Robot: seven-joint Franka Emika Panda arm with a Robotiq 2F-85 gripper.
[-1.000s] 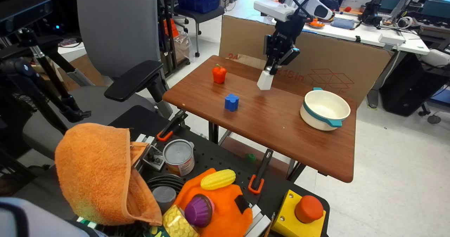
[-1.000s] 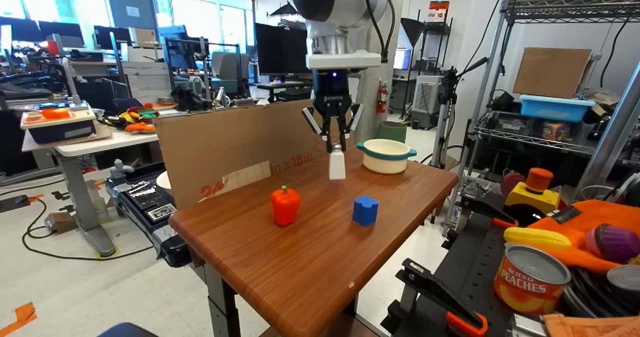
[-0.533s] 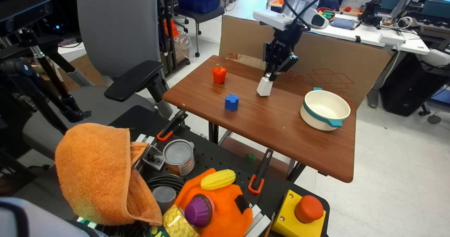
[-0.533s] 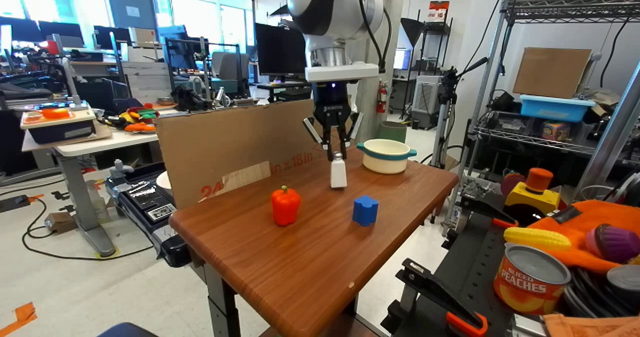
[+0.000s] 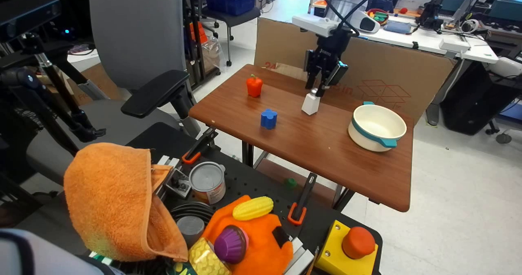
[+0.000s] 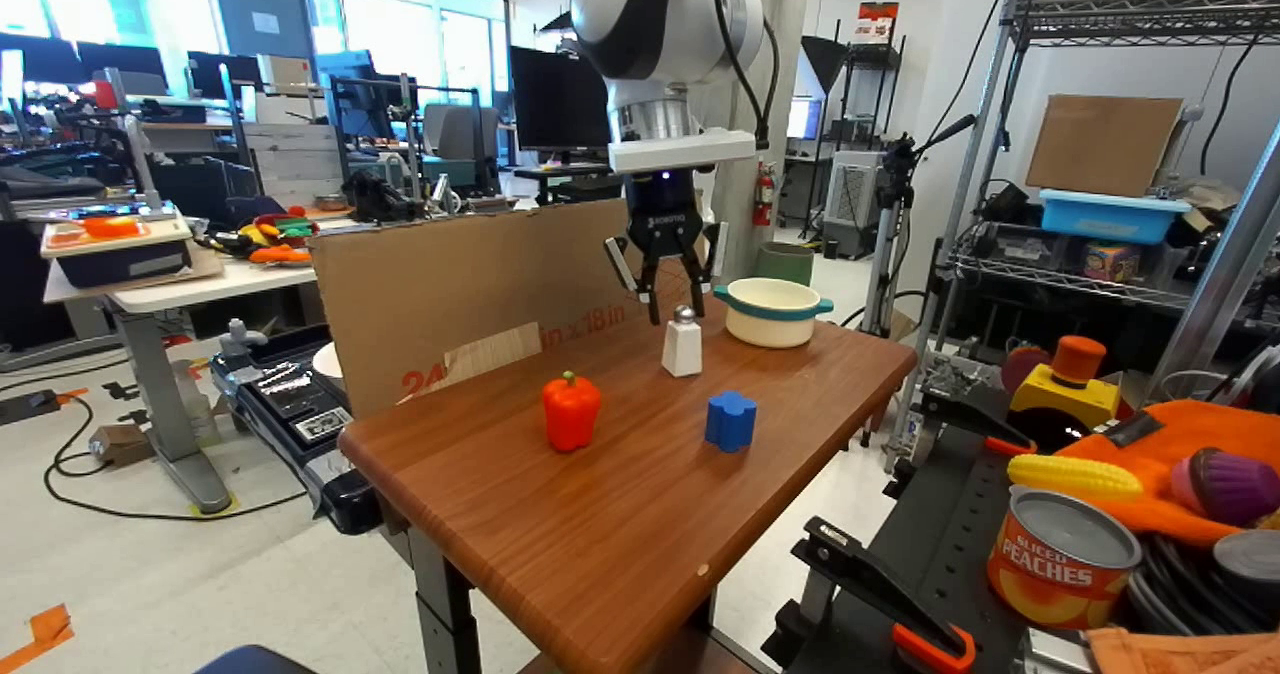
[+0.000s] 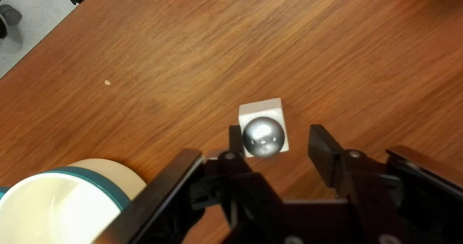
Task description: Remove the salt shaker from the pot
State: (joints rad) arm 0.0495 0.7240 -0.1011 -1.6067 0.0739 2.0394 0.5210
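The salt shaker (image 6: 683,351) pairs a smooth, matt body with a shiny, metal-looking cap (image 7: 263,137). The pot (image 6: 770,331) is smooth and its inside glossy. The tabletop (image 7: 152,52) shows wood grain under a soft sheen; the pepper (image 6: 571,416) shines like smooth plastic, the blue block (image 6: 731,424) looks matt, the towel (image 5: 108,201) is rough cloth, and the printed sheet (image 6: 450,284) matt cardboard

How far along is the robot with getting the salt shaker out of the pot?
Looks done: the salt shaker stands upright on the table, outside the pot.
In hand: nothing is gripped; the gripper is open around the shaker's silvery cap, with a clear gap on one side. Whether the nearer finger touches, I can't tell.
Left: probably only lifting the gripper away.
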